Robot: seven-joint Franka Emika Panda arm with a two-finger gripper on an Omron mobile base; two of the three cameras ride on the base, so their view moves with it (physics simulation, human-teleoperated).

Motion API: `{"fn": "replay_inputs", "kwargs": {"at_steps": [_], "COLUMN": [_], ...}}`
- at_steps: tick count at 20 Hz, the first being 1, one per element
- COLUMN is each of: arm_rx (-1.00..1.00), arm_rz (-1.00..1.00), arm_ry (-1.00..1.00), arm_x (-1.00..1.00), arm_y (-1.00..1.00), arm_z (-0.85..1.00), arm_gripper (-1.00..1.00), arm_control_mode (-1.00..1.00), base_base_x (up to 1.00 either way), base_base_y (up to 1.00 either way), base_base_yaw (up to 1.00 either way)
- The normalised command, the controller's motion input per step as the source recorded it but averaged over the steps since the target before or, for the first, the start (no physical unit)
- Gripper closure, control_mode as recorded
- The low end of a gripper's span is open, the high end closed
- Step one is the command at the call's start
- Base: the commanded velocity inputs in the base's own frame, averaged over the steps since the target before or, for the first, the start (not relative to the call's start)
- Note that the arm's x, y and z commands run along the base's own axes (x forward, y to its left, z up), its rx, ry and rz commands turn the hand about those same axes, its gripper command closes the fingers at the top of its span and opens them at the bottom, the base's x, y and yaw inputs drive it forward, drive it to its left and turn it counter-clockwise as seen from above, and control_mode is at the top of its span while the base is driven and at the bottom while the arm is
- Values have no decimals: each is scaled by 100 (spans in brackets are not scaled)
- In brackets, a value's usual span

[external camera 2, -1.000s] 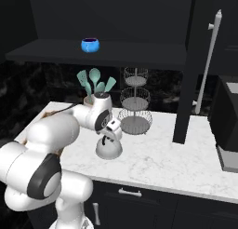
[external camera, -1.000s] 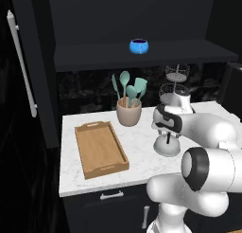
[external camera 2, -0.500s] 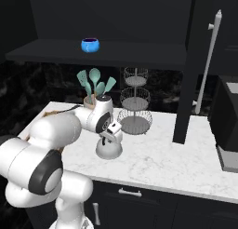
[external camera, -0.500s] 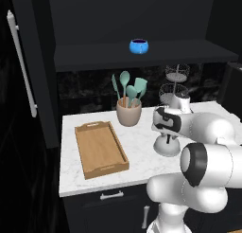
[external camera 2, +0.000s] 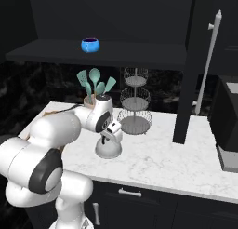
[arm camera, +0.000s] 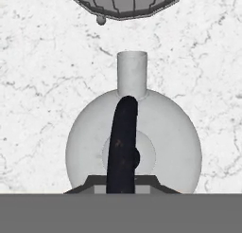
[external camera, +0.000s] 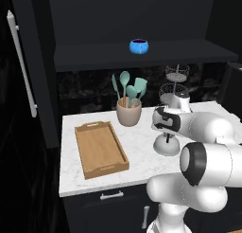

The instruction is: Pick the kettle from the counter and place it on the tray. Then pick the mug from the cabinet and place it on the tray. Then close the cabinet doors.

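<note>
The gripper was wide open a moment ago. Now it has closed down on the black handle of the kettle. The arm has also dropped a little lower over it. This looks like the grab that starts the first job, so the kettle seems ready to be lifted.

The kettle has not left the surface yet. It sits flat on the white marble, about halfway back from the front edge. The wire basket stand is just behind it. The beige cup of spoons is to one side. The wooden tray lies well apart from the kettle, on the far side of the beige cup, and nothing is on it.

In the hand view, the kettle's short spout points straight away from the gripper, toward the wire basket stand. The handle runs in the same line as the spout, from front to back over the lid. That is the kettle's long way. The gripper squeezes across the thin handle, not along it.

The blue mug sits up on the cabinet shelf. The cabinet doors are open.
</note>
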Motion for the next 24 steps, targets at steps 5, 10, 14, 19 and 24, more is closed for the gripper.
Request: {"fn": "replay_inputs", "kwargs": {"at_steps": [5,10,14,19,24], "arm_rx": [3,1,0,0,0], "arm_rz": [-3,-2,0,0,0], "arm_ry": [-11,-6,0,0,0], "arm_x": [-39,-43,-23,-12,-3], "arm_y": [3,39,67,78,80], "arm_z": [30,59,62,58,51], "arm_gripper": [100,100,100,100,100], "arm_control_mode": [-100,-100,-100,-100,-100], "base_base_x": [0,0,0,0,0], "base_base_y": [0,0,0,0,0], "base_base_yaw": [0,0,0,0,0]}}
